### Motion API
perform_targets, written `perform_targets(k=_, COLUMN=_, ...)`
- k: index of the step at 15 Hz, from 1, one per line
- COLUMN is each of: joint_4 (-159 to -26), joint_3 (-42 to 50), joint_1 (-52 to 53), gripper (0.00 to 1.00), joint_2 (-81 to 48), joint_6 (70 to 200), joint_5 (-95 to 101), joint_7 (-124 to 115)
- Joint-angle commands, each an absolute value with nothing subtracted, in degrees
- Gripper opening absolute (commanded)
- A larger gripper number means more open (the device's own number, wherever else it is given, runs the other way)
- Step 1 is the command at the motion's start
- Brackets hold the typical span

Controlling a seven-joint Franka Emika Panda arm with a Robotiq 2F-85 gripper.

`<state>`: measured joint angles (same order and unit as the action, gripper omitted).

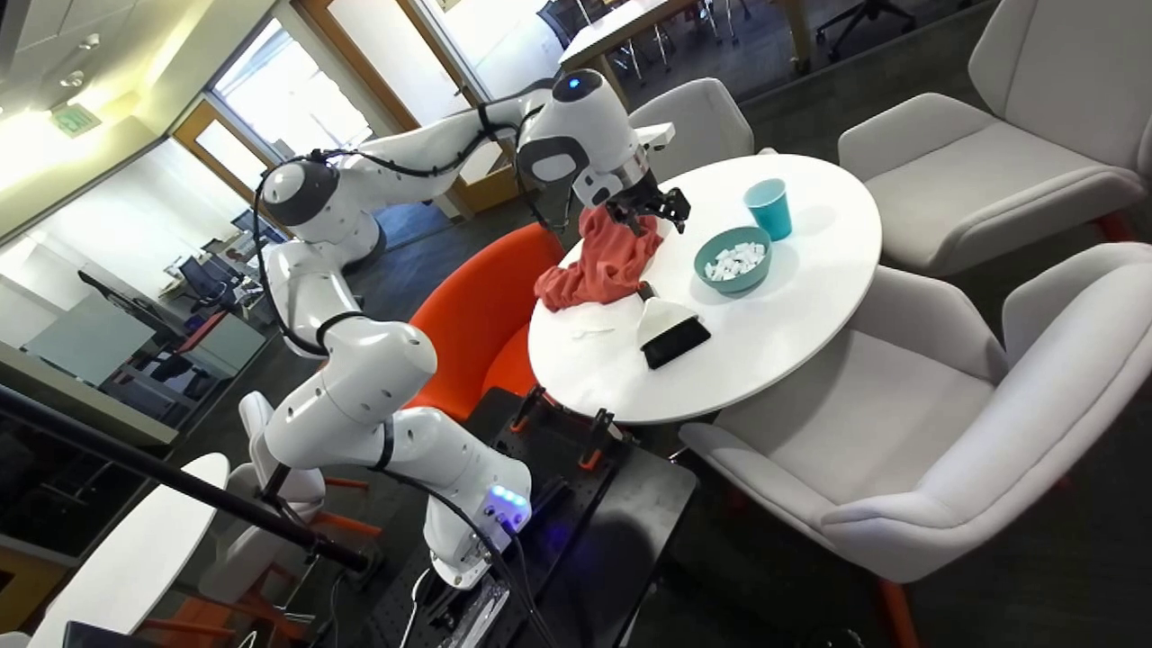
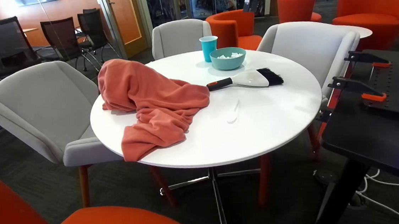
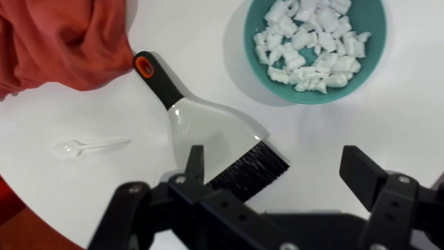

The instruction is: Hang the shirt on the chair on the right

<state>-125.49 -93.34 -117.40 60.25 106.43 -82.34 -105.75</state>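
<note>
Table (image 2: 271, 120) carries the shirt (image 2: 152, 98), bunched by the edge, no clear long axis. Gripper (image 3: 273, 156) spread wide, holding nothing. Wrist view: shirt is upper left, well apart, past the brush (image 3: 211, 135); I'd go sideways before down.

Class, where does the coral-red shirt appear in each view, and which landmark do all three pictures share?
In an exterior view, the shirt lies just above the picture's centre.
In an exterior view, the shirt lies left of centre.
In the wrist view, the shirt fills the top left corner.
Shared landmark: the teal bowl, right of the shirt in every picture.
</note>
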Motion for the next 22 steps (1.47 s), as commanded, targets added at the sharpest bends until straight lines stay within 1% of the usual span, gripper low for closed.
perform_targets(k=1, joint_4=-126.2, joint_3=-93.6, joint_1=-116.0, gripper=1.00, joint_2=59.1, joint_6=107.2, joint_5=-81.7, joint_7=-105.8)
perform_targets(k=5, joint_4=-127.0, joint_3=-93.6, joint_1=-115.9, gripper=1.00, joint_2=58.9, joint_6=107.2, joint_5=-81.7, joint_7=-104.8)
perform_targets(k=10, joint_4=-121.4, joint_3=-102.1, joint_1=-120.9, gripper=1.00, joint_2=57.3, joint_6=104.0, joint_5=-86.9, joint_7=-103.9)
perform_targets(k=14, joint_4=-116.5, joint_3=-109.7, joint_1=-124.2, gripper=1.00, joint_2=60.3, joint_6=105.5, joint_5=-97.0, joint_7=-102.9)
perform_targets(k=17, joint_4=-112.4, joint_3=-113.7, joint_1=-126.3, gripper=1.00, joint_2=63.3, joint_6=105.3, joint_5=-102.6, joint_7=-104.1)
perform_targets(k=22, joint_4=-106.6, joint_3=-118.4, joint_1=-127.7, gripper=1.00, joint_2=68.8, joint_6=104.4, joint_5=-104.7, joint_7=-105.3)
